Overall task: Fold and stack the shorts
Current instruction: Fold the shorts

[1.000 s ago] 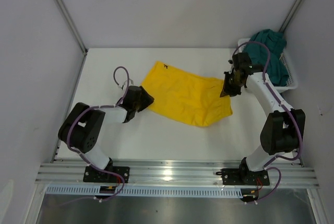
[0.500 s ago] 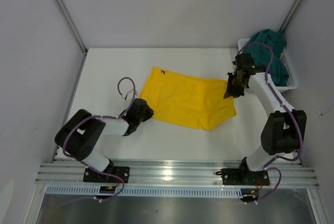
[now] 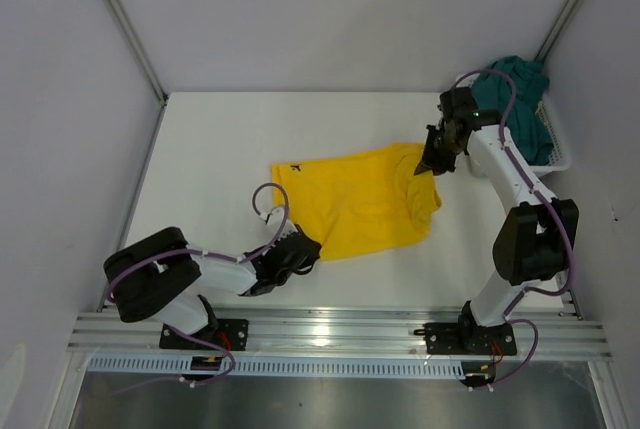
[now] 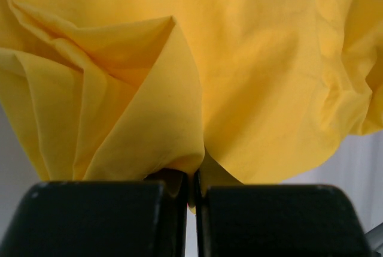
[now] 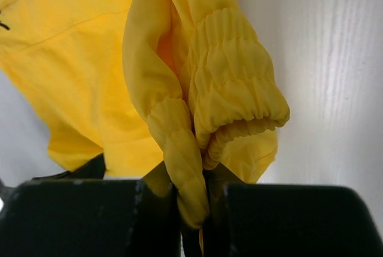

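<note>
The bright yellow shorts [image 3: 355,204] lie mostly on the white table between my two grippers, a small dark logo [image 3: 294,167] near their left edge. My left gripper [image 3: 305,249] is shut on the near hem of the yellow fabric [image 4: 179,119], which bunches right above the jaws. At the far right my right gripper [image 3: 430,162] is shut on the gathered elastic waistband [image 5: 230,98], pinched between its fingers. The dark teal shorts [image 3: 515,99] lie heaped in the white mesh basket [image 3: 556,156] at the back right.
The basket stands against the right wall, close behind my right arm. White walls and metal rails close the table on the left, back and right. An aluminium rail [image 3: 330,327] runs along the near edge by the arm bases.
The left gripper has shut on the yellow hem and pulled it toward the near edge and to the right. The right gripper has lifted the waistband slightly back. The shorts have shifted and bunched narrower.
</note>
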